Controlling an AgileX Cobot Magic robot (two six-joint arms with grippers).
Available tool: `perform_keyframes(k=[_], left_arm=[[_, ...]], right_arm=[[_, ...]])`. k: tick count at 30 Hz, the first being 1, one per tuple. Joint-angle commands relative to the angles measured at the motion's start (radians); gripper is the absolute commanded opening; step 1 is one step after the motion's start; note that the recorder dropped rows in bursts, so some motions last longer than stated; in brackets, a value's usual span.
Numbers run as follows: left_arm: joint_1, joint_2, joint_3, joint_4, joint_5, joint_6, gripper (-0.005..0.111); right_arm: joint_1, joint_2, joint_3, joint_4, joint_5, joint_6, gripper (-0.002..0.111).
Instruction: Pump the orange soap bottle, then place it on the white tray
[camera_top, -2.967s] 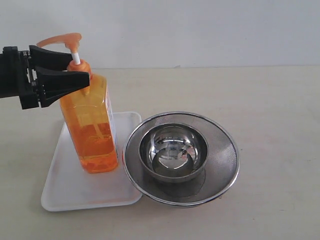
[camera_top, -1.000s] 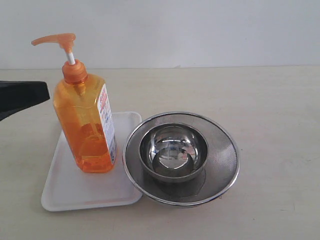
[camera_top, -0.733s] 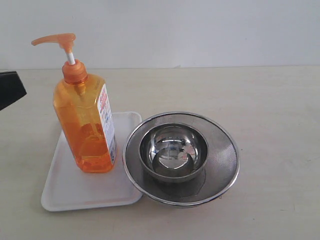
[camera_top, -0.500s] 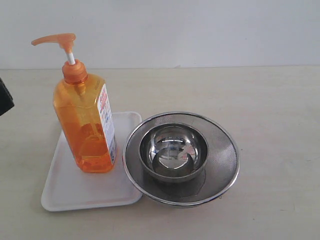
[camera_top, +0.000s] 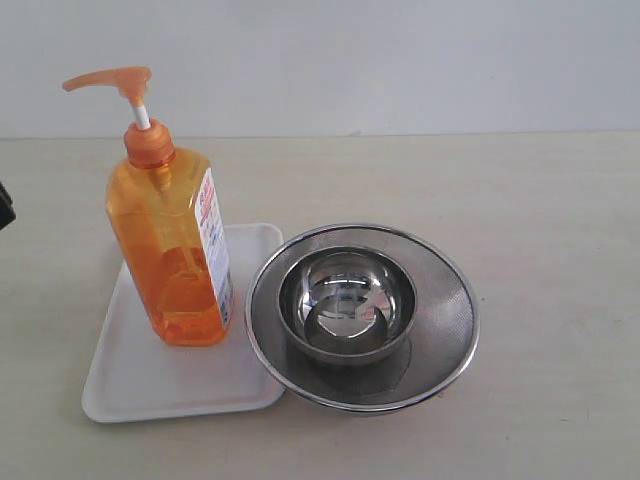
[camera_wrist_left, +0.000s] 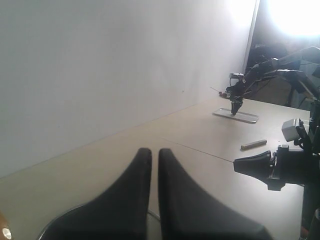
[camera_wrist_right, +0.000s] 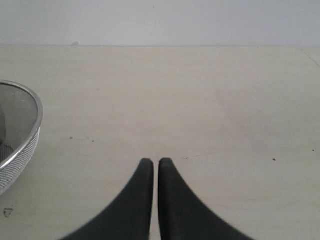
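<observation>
Finding: a robotics lab or test room. My bench is a plain, pale table (camera_top: 540, 200) set against a blank white wall (camera_top: 400, 60). The household goods on it are few: an orange soap bottle (camera_top: 170, 250) standing on a white tray (camera_top: 130, 390), and a steel mesh strainer (camera_top: 450, 330) holding a steel bowl (camera_top: 347, 305). My left wrist view shows, farther off on a similar surface, another jointed robot arm (camera_wrist_left: 245, 80) poised over a flat plate (camera_wrist_left: 236, 115), with a strong light (camera_wrist_left: 295, 15) beyond it.
</observation>
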Motion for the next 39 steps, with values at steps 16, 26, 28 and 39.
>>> perform_keyframes(k=[16, 26, 28, 39], left_arm=[[-0.24, -0.491, 0.006, 0.02, 0.037, 0.012, 0.005], [-0.333, -0.539, 0.022, 0.057, 0.817, -0.013, 0.005], [-0.345, -0.539, 0.051, 0.048, 1.013, -0.013, 0.005], [-0.347, -0.539, 0.284, -0.071, 1.244, -0.057, 0.005]], right_arm=[[-0.006, -0.004, -0.001, -0.002, -0.002, 0.0, 0.001], [-0.006, -0.004, -0.001, -0.002, -0.002, 0.0, 0.001], [-0.006, -0.004, -0.001, -0.002, -0.002, 0.0, 0.001], [-0.006, -0.004, -0.001, -0.002, -0.002, 0.0, 0.001]])
